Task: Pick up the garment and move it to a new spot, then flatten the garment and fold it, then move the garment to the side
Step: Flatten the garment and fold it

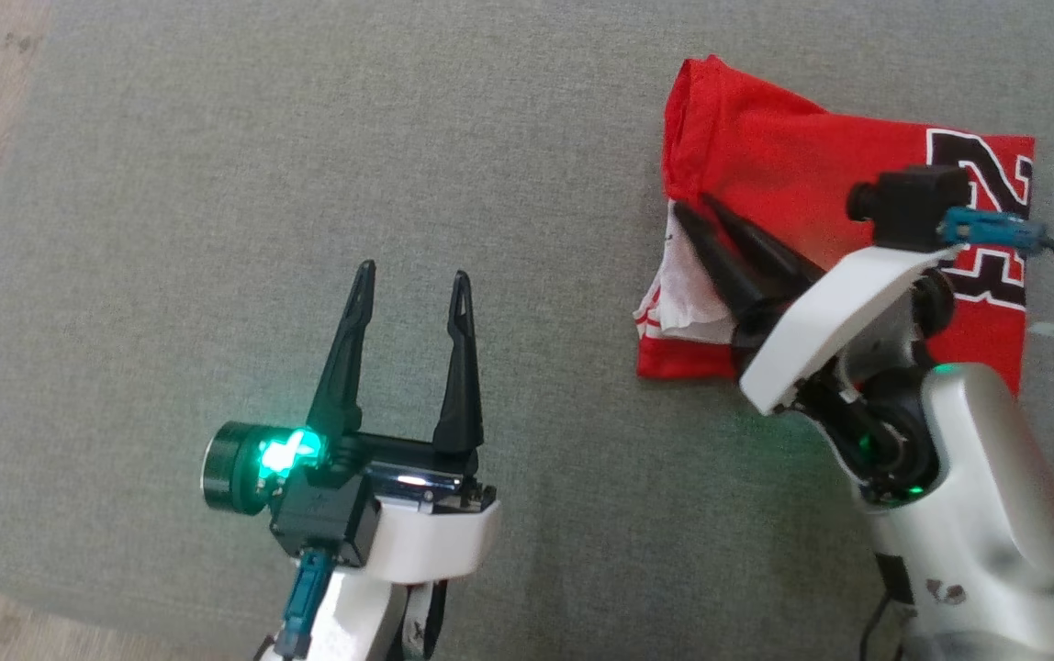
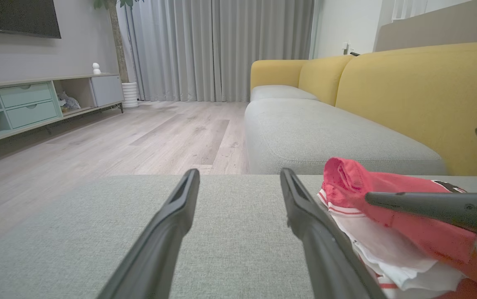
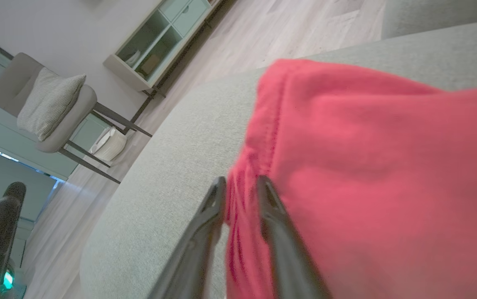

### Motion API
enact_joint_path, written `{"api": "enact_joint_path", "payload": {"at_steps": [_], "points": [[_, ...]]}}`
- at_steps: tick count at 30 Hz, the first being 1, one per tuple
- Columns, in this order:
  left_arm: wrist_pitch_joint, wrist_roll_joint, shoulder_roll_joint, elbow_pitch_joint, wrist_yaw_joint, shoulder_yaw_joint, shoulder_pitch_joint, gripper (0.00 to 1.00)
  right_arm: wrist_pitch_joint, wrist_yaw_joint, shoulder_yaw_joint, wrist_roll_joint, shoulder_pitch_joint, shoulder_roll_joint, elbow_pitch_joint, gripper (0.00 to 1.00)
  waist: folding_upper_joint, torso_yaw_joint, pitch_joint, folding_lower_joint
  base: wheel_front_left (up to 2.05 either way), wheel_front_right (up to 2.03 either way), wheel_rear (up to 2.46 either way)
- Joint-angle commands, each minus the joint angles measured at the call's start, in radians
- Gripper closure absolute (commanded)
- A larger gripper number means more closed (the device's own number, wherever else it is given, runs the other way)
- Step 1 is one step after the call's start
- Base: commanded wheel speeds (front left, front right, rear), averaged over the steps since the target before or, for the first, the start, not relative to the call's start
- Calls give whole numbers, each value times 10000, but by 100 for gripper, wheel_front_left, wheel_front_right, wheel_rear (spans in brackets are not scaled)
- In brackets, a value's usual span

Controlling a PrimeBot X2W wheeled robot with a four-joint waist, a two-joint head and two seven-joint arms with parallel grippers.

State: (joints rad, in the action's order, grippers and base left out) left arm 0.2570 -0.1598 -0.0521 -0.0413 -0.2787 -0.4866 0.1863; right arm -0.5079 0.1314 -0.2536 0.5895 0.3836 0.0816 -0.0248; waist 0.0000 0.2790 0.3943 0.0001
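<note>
— Red cloth, that one: where does it lie?
— The garment (image 1: 766,156) lies folded on the grey seat cushion (image 1: 307,138), on the robot's right and toward the far side of the head view. A white lining (image 1: 688,294) shows at its near left corner and a black and white numeral (image 1: 995,184) at its right edge.
— And the right jaws?
— Their fingers (image 1: 720,262) slant across the garment's left part. In the right wrist view they stand a little apart with a ridge of red fabric between them, touching both. Whether they pinch it, I cannot tell.
— The left jaws?
— Wide apart, nothing in them. They point away over bare cushion, well apart from the garment, which is off to their right.
— Anything else around?
— A yellow backrest (image 2: 421,95) rises behind the seat, and a pale wooden floor (image 2: 138,133) runs off beyond the cushion's edge
</note>
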Motion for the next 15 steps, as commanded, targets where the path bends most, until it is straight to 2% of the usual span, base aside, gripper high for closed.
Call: {"api": "enact_joint_path", "payload": {"at_steps": [1, 6, 15], "points": [[47, -36, 17, -321, -70, 232, 294, 0, 153, -7, -287, -46, 406, -228, 402, 0, 0, -13, 4, -1, 0, 0, 0], [47, 71, 17, -255, -73, 355, 289, 0, 955, -7, -427, 211, 467, -94, 708, 0, 0, -273, -195, -1, 0, 0, 0], [47, 396, 18, 7, 275, 886, -69, 0, 3559, -7, 787, 308, -375, 948, 1031, 0, 0, -1071, -1196, -1, 0, 0, 0]]}}
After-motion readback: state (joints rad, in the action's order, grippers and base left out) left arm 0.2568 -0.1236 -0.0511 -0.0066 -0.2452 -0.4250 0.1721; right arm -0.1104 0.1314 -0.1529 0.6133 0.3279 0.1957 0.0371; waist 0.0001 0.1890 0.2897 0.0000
